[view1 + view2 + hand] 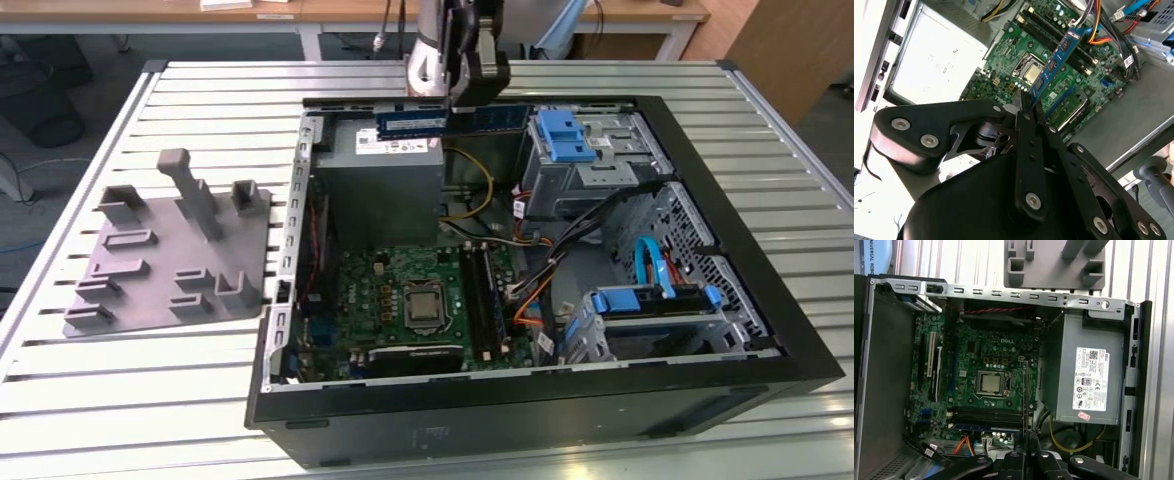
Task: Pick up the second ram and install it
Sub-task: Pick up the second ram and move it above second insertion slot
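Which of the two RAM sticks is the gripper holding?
The second ram, held in the air over the case by the gripper; the other stick sits slotted into the motherboard.

In the exterior view, even and bright light falls from above on the pale surface (160, 400), while the inside of the computer case (534, 410) lies in soft shadow. In the second wrist view the power supply (934, 65) is washed out to white glare. My gripper (1025, 104), close to the lens, is dark. The second ram (1059, 55) in my jaws is well lit.
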`<action>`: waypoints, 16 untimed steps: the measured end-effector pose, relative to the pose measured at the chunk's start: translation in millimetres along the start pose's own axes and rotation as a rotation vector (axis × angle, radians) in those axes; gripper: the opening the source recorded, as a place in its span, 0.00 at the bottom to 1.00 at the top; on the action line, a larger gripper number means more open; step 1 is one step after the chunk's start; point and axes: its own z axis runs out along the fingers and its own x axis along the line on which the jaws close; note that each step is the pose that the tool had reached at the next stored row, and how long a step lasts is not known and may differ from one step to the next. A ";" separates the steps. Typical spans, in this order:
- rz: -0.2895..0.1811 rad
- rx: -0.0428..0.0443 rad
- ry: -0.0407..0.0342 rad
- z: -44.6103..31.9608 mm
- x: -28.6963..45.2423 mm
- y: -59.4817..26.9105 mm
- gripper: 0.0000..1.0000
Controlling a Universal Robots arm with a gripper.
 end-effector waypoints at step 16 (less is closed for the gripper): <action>0.000 -0.0003 0.0000 0.0 1.8 -26.7 0.14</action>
